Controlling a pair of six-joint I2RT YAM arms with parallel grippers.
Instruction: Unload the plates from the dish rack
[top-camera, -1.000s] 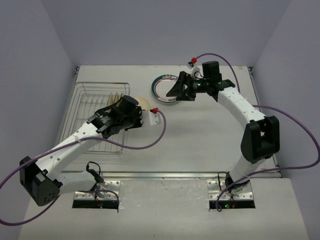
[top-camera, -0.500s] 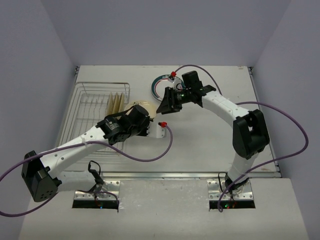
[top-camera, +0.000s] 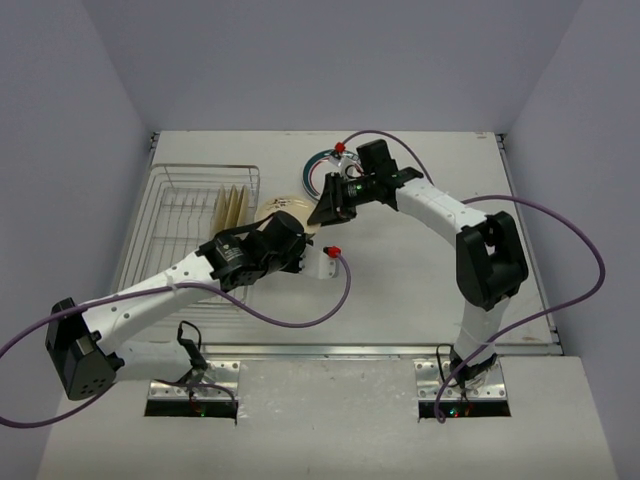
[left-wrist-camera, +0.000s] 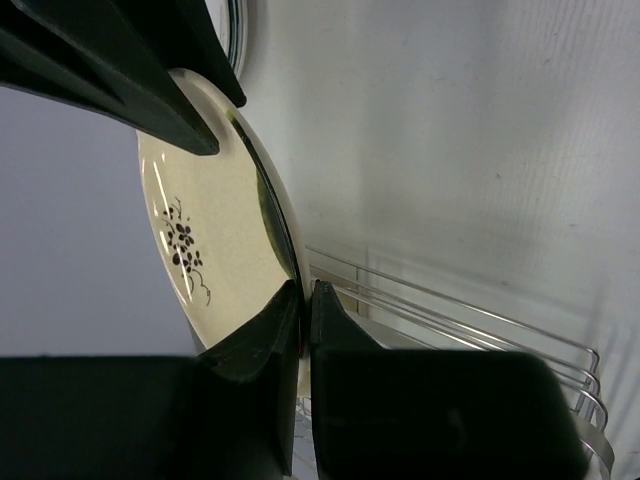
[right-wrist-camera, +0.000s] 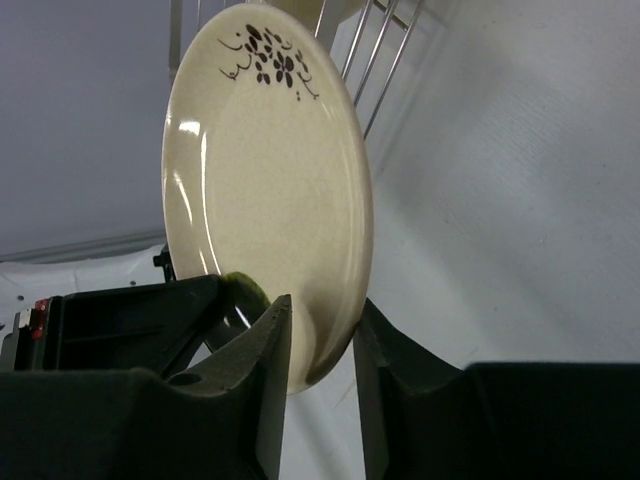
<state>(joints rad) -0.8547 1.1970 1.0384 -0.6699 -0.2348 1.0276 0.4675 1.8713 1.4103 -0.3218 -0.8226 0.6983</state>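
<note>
Plates (top-camera: 232, 208) stand upright in dish rack (top-camera: 200, 167), not yet unloaded; teal-rimmed plate (top-camera: 318, 172) already on table (top-camera: 400, 280). Left gripper (left-wrist-camera: 305, 300) pinches floral plate (right-wrist-camera: 265, 180); right gripper (right-wrist-camera: 320, 340) straddles its rim, clamp unclear.

The dish rack (top-camera: 170, 215) sits on the left of the bench (top-camera: 420, 280), with several plates (top-camera: 232, 208) standing on edge in its right half. Just right of the rack, a single plate (top-camera: 283, 207) stands upright above the bench. Its rim is pinched by the left fingers (left-wrist-camera: 275, 320) on the near side and the right fingers (right-wrist-camera: 270, 340) on the right side. Behind it, a flat plate (top-camera: 312, 172) lies on the bench.
</note>
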